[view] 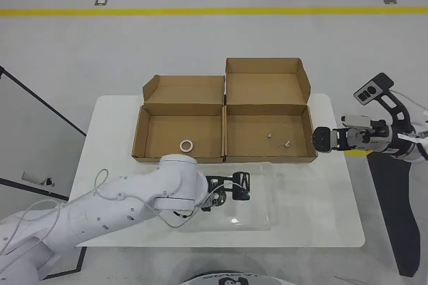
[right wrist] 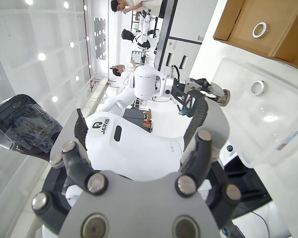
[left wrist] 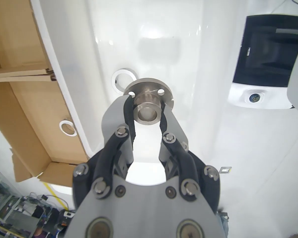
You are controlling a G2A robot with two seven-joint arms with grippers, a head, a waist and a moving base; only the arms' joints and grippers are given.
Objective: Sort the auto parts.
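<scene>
The left gripper (left wrist: 147,111) pinches the flanged metal hub (left wrist: 149,95) by its neck; it is rigid, slick and probably heavy. The right gripper (view: 319,139) gapes empty by the table's (view: 342,214) right edge.

The boxes' front wall (view: 271,159) stands just behind the clear tray (view: 260,206); a ring (left wrist: 115,80) lies inside it.

Sticker (right wrist: 286,140) on wall of clear plastic tray (right wrist: 283,100): coloured print, too small to read. "JARVIS" legible on the white robot body.
</scene>
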